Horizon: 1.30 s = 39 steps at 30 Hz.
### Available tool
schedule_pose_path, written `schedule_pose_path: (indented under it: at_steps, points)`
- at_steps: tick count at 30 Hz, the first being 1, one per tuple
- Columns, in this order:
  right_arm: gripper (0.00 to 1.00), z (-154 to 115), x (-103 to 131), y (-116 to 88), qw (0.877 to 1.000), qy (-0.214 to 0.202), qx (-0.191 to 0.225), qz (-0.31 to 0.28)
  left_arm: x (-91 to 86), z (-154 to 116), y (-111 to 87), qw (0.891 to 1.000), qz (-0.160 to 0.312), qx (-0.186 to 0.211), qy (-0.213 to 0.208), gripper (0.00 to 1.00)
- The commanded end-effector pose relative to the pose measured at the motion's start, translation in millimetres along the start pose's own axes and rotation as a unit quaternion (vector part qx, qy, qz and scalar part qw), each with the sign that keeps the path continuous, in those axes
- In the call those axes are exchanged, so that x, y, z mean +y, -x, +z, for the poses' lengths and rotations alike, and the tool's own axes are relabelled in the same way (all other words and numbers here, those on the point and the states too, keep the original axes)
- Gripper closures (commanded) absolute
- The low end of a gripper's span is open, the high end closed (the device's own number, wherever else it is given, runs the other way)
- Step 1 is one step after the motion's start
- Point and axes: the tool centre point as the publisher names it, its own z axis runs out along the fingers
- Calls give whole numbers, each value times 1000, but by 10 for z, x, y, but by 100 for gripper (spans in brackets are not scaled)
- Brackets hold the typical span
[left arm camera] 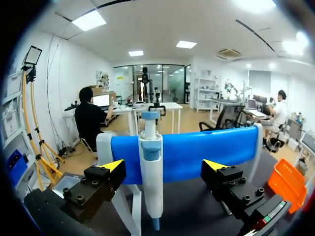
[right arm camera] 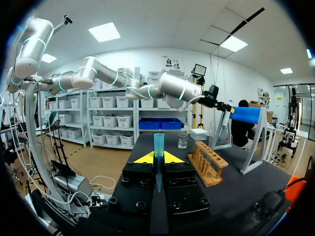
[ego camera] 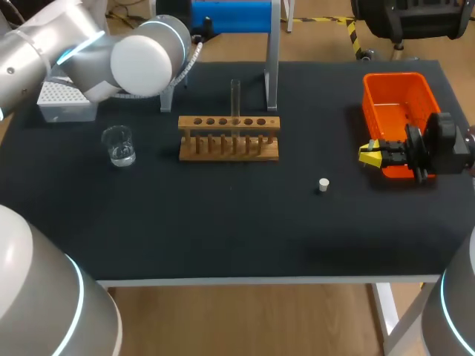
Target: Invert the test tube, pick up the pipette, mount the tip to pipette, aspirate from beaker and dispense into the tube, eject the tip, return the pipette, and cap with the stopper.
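- My left gripper (left arm camera: 163, 166) is released. Its fingers are spread wide on either side of the pipette (left arm camera: 151, 172), and as far as I can tell neither touches it.
- The pipette hangs upright from the blue stand (left arm camera: 197, 152) at the far side of the surface (ego camera: 223, 222), left of the middle. Its nozzle points down and is clear of the surface.
- I judge it light and stiff, a smooth plastic barrel that could twist or slip under a loose pinch.
- The straight white body below the blue collar looks like the best place to grip. That is well above the slim nozzle and clear of the plunger on top.
- It hangs by its head, so I expect to lift it up before drawing it off the stand.
- My right gripper (right arm camera: 158, 158) is clenched on a blue pipette tip (right arm camera: 158, 140), held upright with its open mouth up. It is at the right of the surface, beside the near end of the orange bin (ego camera: 397, 104).
- That tip is thin-walled and very light. A hard squeeze could deform it, and a sideways push from the pipette could tilt it.
- The test tube (ego camera: 235, 96) stands upright in the wooden rack (ego camera: 228, 139) mid-surface.
- The beaker (ego camera: 119, 144), holding a little clear liquid, is to the rack's left.
- The white stopper (ego camera: 323, 185) lies nearer and to the right of the rack.
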Motion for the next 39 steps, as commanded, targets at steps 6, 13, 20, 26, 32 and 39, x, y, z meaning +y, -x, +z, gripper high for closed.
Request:
schedule_pose_path:
  at_steps: [6,13,20,26,32,39]
  points:
    - [100,-5,2,-8,1000,0,0,0,-2,58,32,1000,1,1,1,0]
    - [100,-5,2,-8,1000,0,0,0,-8,107,47,1000,0,3,-2,0]
    - [100,-5,2,-8,1000,0,0,0,2,161,64,1000,3,6,-1,0]
    - [100,-5,2,-8,1000,0,0,0,3,189,83,1000,4,7,0,0]
    - [100,-5,2,-8,1000,0,0,0,5,205,94,1000,4,6,0,0]
    - [100,-5,2,-8,1000,0,0,0,17,211,94,1000,2,5,1,53]
